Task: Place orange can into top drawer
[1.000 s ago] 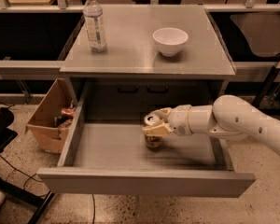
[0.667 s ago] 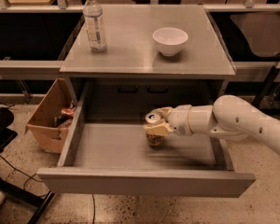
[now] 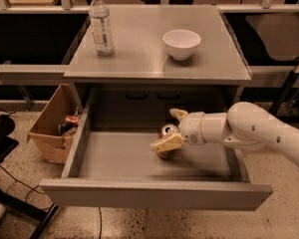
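The top drawer (image 3: 154,195) is pulled out wide under the grey table. The orange can (image 3: 167,132) stands upright on the drawer floor, right of the middle, with its silver top showing. My gripper (image 3: 172,129) reaches in from the right on a white arm, with its fingers spread around the can. One pale finger (image 3: 165,143) crosses the can's near side. The other finger (image 3: 178,114) stands off behind the can. The jaws look open, wider than the can.
A clear water bottle (image 3: 101,24) and a white bowl (image 3: 181,43) stand on the table top (image 3: 139,59). A brown cardboard box (image 3: 52,121) with scraps sits on the floor left of the drawer. A dark chair base is at the lower left.
The fingers have spread apart from the can. The can stays upright in the same spot on the drawer floor, and the arm has barely moved.
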Action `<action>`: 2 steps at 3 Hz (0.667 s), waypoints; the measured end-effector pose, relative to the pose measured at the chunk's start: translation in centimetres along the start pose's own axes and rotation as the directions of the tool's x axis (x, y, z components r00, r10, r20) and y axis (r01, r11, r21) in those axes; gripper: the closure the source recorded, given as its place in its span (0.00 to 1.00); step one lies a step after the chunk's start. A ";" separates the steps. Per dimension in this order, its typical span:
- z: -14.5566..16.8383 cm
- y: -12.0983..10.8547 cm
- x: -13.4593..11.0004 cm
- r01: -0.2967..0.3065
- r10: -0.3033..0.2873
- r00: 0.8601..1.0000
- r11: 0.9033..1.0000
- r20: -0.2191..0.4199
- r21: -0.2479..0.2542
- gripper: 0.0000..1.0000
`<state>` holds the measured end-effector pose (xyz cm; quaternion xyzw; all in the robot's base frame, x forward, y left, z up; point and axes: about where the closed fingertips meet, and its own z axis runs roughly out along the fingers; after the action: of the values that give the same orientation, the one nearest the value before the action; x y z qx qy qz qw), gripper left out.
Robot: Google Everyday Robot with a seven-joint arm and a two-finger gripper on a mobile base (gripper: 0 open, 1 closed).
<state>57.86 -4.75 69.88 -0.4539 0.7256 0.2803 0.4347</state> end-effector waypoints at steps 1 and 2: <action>-0.3 -0.2 -1.6 0.012 -0.012 1.000 1.000 -0.017 0.001 0.00; -2.0 -1.0 -7.0 0.062 -0.065 0.996 0.997 -0.068 -0.045 0.00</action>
<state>59.42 -3.88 76.97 -0.4952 0.7192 0.2662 0.4082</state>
